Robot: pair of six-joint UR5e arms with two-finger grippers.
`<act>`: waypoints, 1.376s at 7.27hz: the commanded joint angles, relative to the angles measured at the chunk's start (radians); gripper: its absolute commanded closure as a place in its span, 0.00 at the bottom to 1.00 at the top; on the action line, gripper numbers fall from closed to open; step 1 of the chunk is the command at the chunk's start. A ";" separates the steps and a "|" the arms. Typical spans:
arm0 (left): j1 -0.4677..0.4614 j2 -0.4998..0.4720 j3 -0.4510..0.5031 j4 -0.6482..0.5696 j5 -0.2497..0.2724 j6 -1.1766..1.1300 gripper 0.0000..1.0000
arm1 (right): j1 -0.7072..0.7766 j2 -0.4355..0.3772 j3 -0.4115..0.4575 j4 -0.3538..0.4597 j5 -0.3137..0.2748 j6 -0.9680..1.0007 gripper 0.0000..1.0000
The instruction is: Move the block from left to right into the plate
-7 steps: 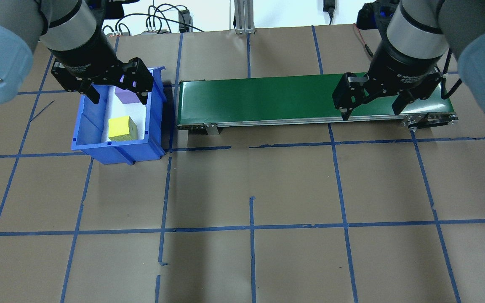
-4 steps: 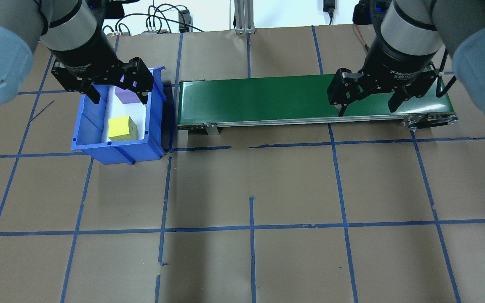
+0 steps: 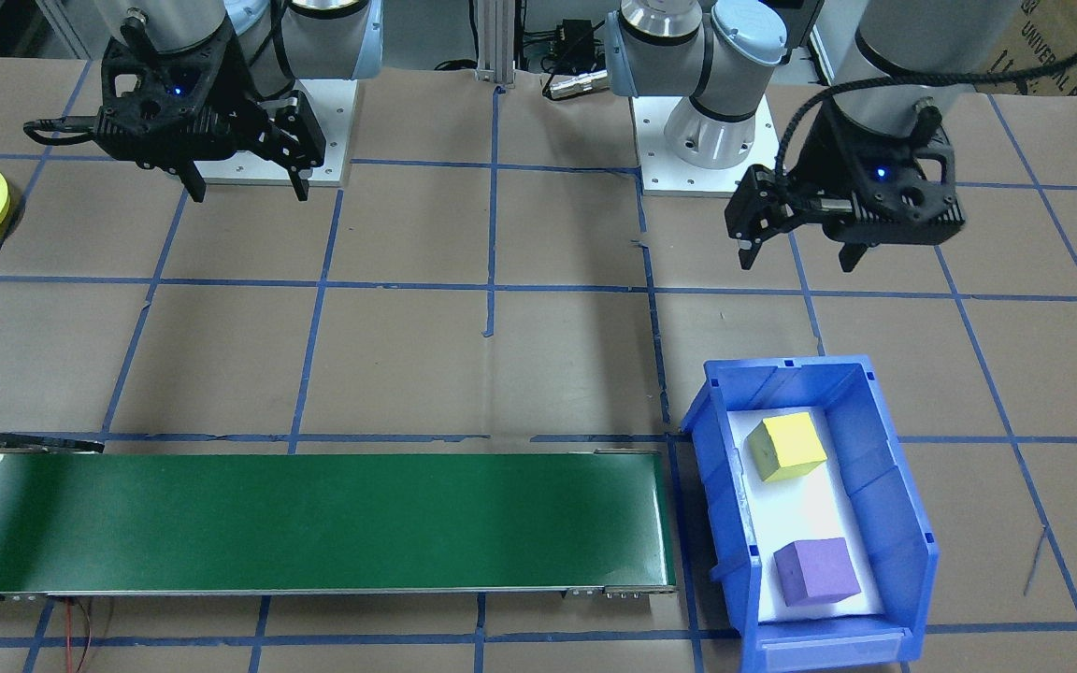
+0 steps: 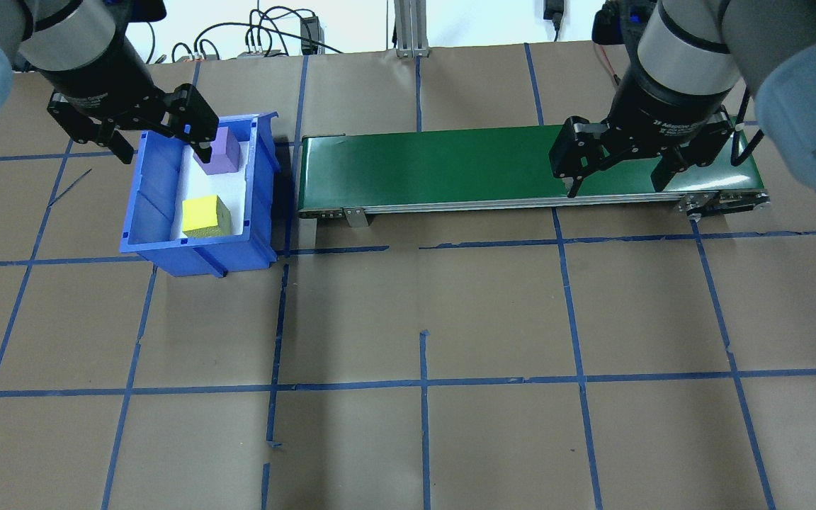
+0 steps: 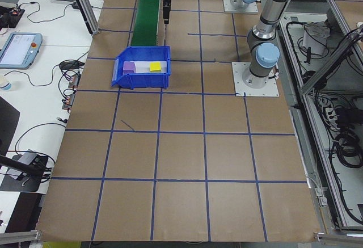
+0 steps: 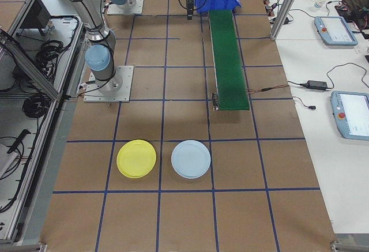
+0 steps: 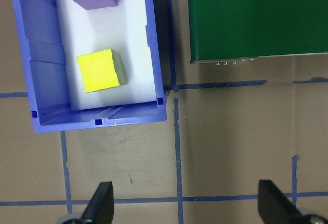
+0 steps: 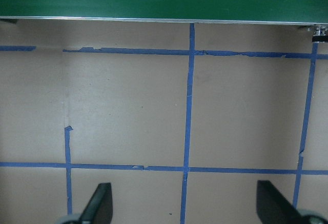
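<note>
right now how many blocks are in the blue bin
2, both in the blue bin: the yellow block nearer the robot, the purple block farther away. None appear hidden.

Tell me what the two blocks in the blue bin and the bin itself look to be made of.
The yellow block and purple block look like foam: matte, no glare, with a slightly grainy surface and softened edges. The blue bin looks like molded hard plastic: smooth, faintly glossy walls with ribs and a formed lip. None of this is certain from sight alone.

Brown paper tabletop (image 4: pixel 422 304) gridded with blue tape (image 4: pixel 423 382).
</note>
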 commanded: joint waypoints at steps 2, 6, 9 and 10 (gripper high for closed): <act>0.067 -0.164 0.007 0.185 -0.047 0.059 0.00 | 0.000 -0.001 0.002 0.003 0.000 0.000 0.00; 0.089 -0.425 0.116 0.416 -0.047 0.157 0.00 | 0.000 0.001 0.005 0.003 0.002 0.000 0.00; 0.089 -0.547 0.160 0.498 -0.047 0.156 0.00 | 0.000 0.001 0.004 0.003 0.002 0.000 0.00; 0.089 -0.576 0.170 0.506 -0.047 0.154 0.00 | 0.000 -0.001 0.004 0.004 0.002 0.000 0.00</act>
